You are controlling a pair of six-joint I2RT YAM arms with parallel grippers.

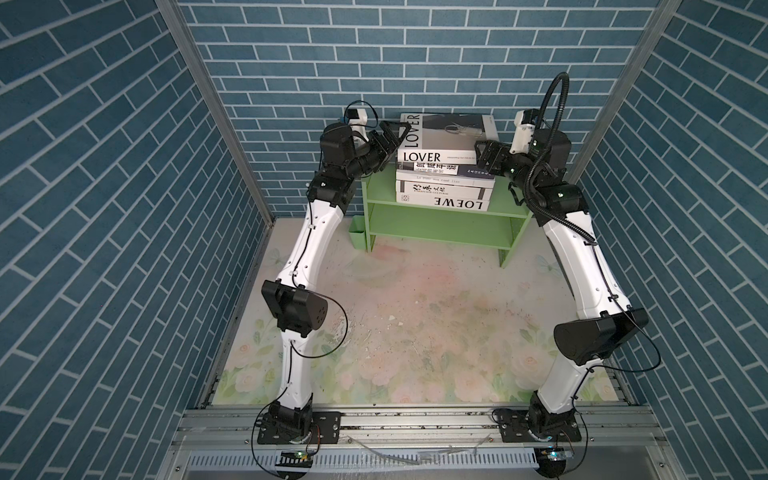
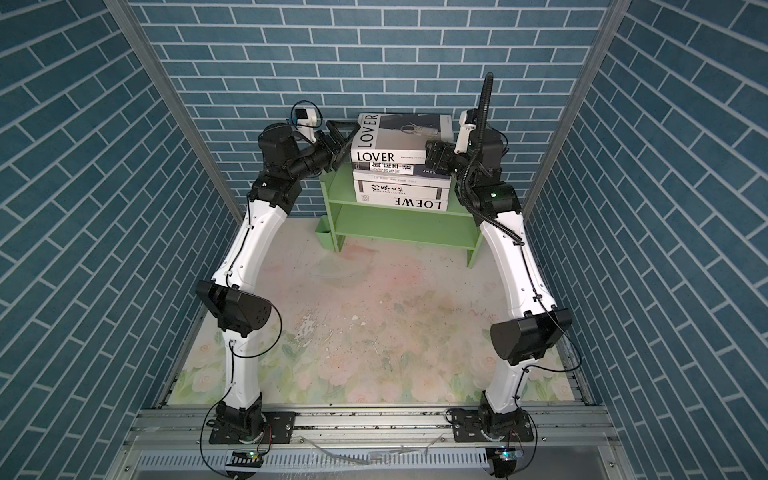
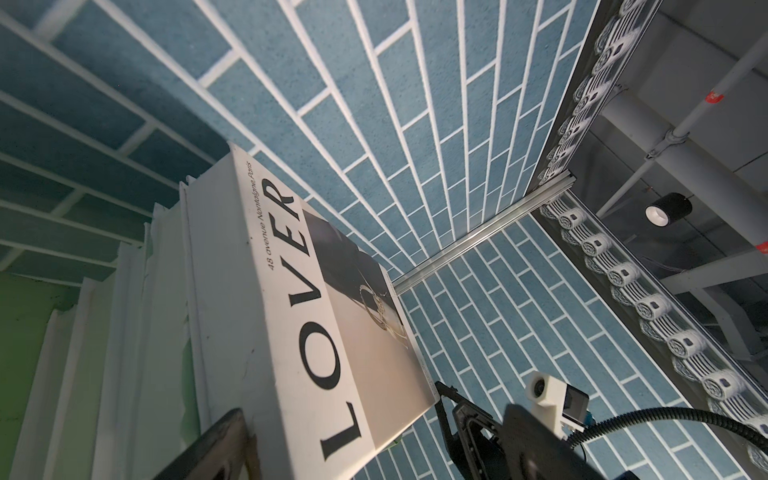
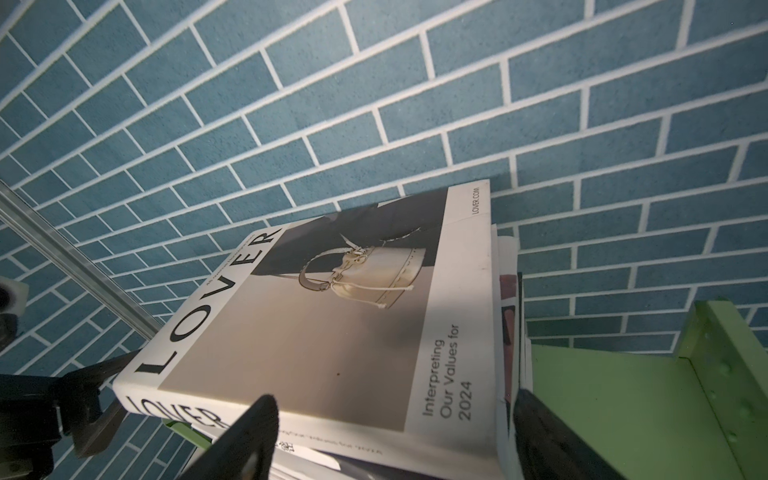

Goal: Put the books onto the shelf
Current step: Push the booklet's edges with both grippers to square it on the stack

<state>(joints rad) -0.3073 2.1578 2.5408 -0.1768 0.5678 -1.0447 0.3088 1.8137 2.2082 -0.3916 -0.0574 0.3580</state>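
Observation:
Several white books lie flat in a stack on the top tier of the light green shelf (image 1: pixel 436 226) (image 2: pixel 399 224). The LOVER book (image 1: pixel 449 133) (image 2: pixel 403 133) (image 3: pixel 266 332) (image 4: pixel 332 332) is uppermost and the LOEWE book (image 1: pixel 444 201) is lowest. My left gripper (image 1: pixel 397 135) (image 2: pixel 343 135) (image 3: pixel 374 415) is open at the LOVER book's left edge, with that edge between its fingers. My right gripper (image 1: pixel 482 156) (image 2: pixel 432 158) (image 4: pixel 395 397) is open around the same book's front right corner, one finger beside the stack's right side.
A small green cup (image 1: pixel 357 232) (image 2: pixel 325 235) hangs on the shelf's left side panel. The shelf's lower tier holds nothing. Blue brick walls stand close behind and on both sides. The floral tabletop (image 1: pixel 415 324) spreads in front of the shelf.

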